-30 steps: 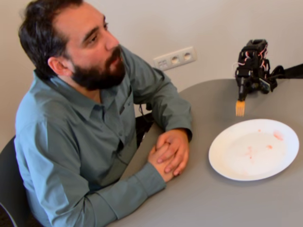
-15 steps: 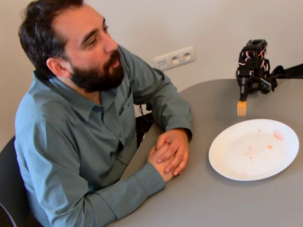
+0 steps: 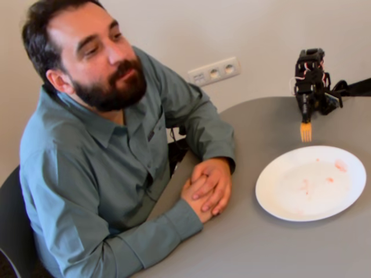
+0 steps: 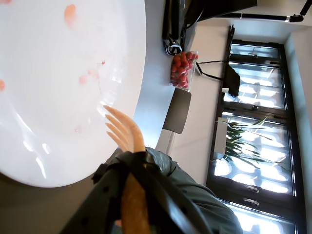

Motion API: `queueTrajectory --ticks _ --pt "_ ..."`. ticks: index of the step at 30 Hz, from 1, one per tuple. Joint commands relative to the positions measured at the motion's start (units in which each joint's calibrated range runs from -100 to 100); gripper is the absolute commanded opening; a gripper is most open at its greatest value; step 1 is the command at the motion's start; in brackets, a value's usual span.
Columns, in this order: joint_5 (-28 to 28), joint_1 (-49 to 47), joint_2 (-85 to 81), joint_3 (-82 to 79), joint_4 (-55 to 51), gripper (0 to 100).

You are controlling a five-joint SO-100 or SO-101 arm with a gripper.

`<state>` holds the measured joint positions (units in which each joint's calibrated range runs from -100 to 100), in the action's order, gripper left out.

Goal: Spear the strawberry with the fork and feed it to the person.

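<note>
Fork (image 3: pixel 305 131) taped to gripper (image 3: pixel 310 95), finger state not discernible; tines down, just beyond plate (image 3: pixel 272 191) far rim. No strawberry seen on plate; person (image 3: pixel 98 116) far left.

Grey-green shirt on the person (image 3: pixel 110 174), dark hair and dark beard. Grey table (image 3: pixel 272 243), white plate (image 3: pixel 278 197) with faint pink smears. Yellow-orange fork (image 3: pixel 305 131) head under the black gripper (image 3: pixel 305 110) in the fixed view; the fork (image 4: pixel 126 134) looks pale orange in the wrist view, wrapped in black tape. White wall socket (image 3: pixel 214 71) on a beige wall. Clear tub of red strawberries (image 4: pixel 183 69) beyond the white plate (image 4: pixel 58 97)
</note>
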<state>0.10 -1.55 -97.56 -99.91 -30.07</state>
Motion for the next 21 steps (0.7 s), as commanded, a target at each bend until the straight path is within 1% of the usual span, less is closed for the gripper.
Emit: queueTrajectory --ticks 1,21 --pt "-0.4 0.4 -0.7 -0.1 0.0 2" --pt "-0.4 0.4 -0.2 -0.1 -0.1 2"
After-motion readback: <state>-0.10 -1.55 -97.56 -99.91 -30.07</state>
